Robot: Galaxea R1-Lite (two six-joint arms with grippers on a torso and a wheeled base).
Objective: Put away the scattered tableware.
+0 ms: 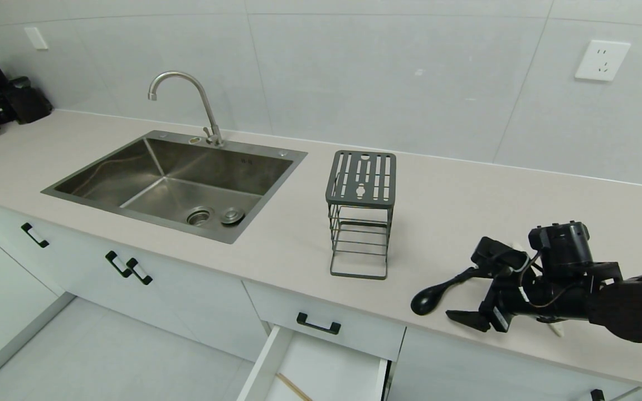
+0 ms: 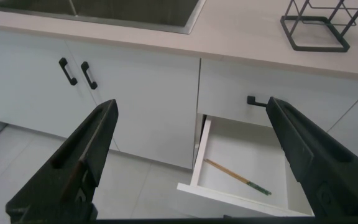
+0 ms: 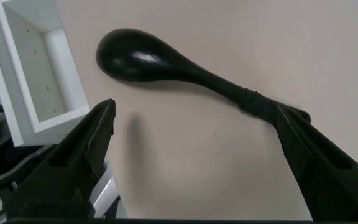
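Currently my right gripper [image 1: 463,287] sits low over the counter [image 1: 466,200], jaws spread wide and nothing clamped. The black spoon [image 1: 441,291] lies flat near the counter's front edge, its handle end at one finger. My left gripper [image 2: 191,106] is likewise released, facing the open drawer [image 2: 201,155], with one chopstick [image 2: 238,177] inside.
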